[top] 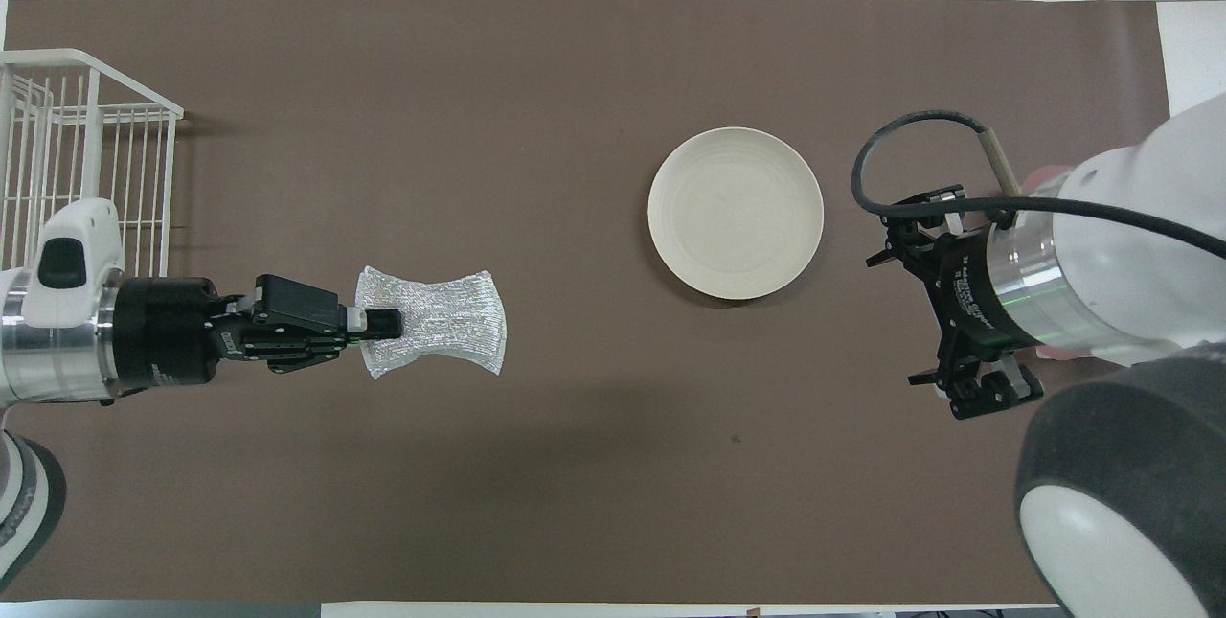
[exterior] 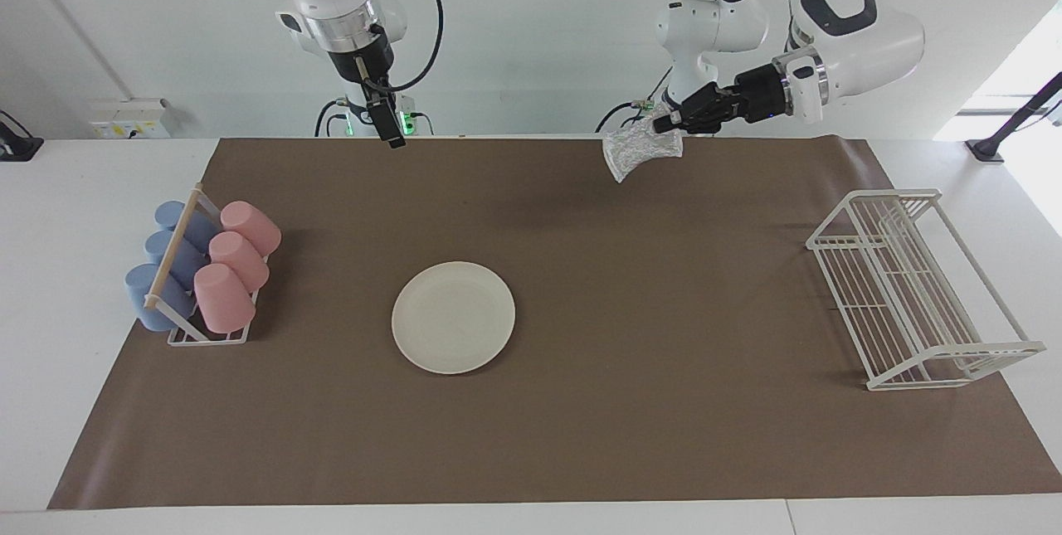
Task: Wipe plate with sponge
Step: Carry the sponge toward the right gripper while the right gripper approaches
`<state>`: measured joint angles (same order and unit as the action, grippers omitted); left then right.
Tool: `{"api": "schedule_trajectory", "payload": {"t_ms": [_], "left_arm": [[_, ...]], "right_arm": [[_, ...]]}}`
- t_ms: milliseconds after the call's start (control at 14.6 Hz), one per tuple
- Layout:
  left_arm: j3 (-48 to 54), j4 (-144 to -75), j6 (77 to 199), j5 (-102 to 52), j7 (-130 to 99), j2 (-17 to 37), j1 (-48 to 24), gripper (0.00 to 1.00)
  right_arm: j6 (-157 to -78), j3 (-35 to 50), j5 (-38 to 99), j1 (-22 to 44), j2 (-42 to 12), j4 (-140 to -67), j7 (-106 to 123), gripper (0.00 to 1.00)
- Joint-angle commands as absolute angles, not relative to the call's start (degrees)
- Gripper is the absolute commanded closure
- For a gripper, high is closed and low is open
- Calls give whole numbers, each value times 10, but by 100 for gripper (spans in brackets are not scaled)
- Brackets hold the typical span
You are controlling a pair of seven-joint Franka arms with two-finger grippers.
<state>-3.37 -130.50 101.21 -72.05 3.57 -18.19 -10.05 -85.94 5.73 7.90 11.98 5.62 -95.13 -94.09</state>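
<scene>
The overhead view's edge crops the rack [top: 86, 148]. There the right arm [top: 1101, 263] hides the cups [exterior: 207, 269].

Your facing camera sits high across the tabletop [exterior: 581, 435], looking back at both arm bases from a fair way off. Your overhead camera hangs above the robots' end, aimed steeply down and forward (half a turn from the first). Both share the brown mat around the plate [exterior: 453, 317] [top: 736, 213].
</scene>
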Motion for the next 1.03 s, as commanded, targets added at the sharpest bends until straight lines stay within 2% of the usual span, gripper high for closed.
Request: {"api": "schedule_trajectory", "payload": {"t_ms": [0,205,342,479,685,959], "left_arm": [[-40,-1370,1029,-794,139,-208,-138,100],[-38,-1401,1052,-851,217,-214,-191,100],[-38,-1442,1099,-884,276,-238,-230,100],[-38,-1462,1100,-899,322,-247,-231,100],[-39,-1466,1099,-918,325,-250,-230,100],[-41,-1477,1095,-918,325,-259,-227,100]], "right_arm": [[-897,66,88,168,71,-975,-1023,0],[-919,75,88,198,67,-975,-1082,0],[-968,79,88,262,62,-987,-1169,0],[-983,79,89,285,63,-995,-1202,0],[-1046,79,89,322,56,-1011,-1271,0],[-1074,80,89,347,66,-1050,-1276,0]]}}
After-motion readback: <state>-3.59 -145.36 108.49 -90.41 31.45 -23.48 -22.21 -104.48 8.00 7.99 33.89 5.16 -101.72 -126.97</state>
